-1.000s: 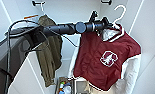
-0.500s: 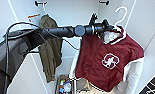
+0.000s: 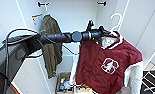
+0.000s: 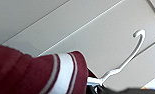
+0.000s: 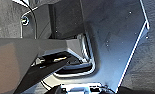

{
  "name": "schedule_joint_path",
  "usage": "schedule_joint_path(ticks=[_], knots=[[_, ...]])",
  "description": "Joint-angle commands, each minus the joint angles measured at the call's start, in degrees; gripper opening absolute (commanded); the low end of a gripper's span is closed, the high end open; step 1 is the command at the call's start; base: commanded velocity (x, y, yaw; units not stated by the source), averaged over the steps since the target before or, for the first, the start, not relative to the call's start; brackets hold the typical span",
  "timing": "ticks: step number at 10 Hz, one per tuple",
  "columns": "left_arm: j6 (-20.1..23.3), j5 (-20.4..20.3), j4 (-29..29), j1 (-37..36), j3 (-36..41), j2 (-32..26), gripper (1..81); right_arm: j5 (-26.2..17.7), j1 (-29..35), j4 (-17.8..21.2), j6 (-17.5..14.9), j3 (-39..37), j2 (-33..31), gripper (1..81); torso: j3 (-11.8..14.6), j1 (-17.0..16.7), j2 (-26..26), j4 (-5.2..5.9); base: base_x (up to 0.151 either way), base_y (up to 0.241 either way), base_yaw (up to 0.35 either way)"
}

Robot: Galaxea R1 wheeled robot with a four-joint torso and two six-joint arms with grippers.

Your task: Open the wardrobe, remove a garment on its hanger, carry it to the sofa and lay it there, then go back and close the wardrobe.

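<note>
The wardrobe [image 3: 75,17] stands open in front of me, its white doors swung out to both sides. My left arm reaches in from the left, and my left gripper [image 3: 103,33] is shut on the white hanger [image 3: 117,21] just under its hook. The hook [image 4: 134,47] is free in the air, on no rail. From the hanger hangs the garment [image 3: 105,67], a maroon jacket with white sleeves and a white chest emblem. Its striped collar [image 4: 63,72] lies close to the left wrist camera. The right wrist view does not show the state of my right gripper.
An olive-brown jacket [image 3: 51,47] hangs at the left of the wardrobe from a dark hook [image 3: 43,4]. A box of small items [image 3: 64,83] sits on the wardrobe's floor. A white metal frame [image 3: 151,80] stands at the lower right.
My left arm, the hanger and the maroon jacket now sit a little lower in the picture. The olive jacket has shifted right, so the camera has moved as well.
</note>
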Motion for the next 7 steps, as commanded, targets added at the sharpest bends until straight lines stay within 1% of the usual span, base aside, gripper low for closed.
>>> schedule_joint_path(ticks=[1, 7], knots=[[0.55, -5.35, 2.63, -11.93, 0.64, -0.05, 1.0, -3.63, 1.12, 0.05, -0.29, 0.54, 0.42, 81.1, 0.00, 0.02, 0.00, 0.00, -0.111, 0.000, 0.000], [0.55, -5.44, 4.30, -9.73, 2.58, -0.76, 1.0, -3.63, 1.12, 0.14, -0.29, 0.45, 0.42, 81.1, 0.00, -0.02, -0.02, 0.00, -0.111, 0.000, 0.000]])
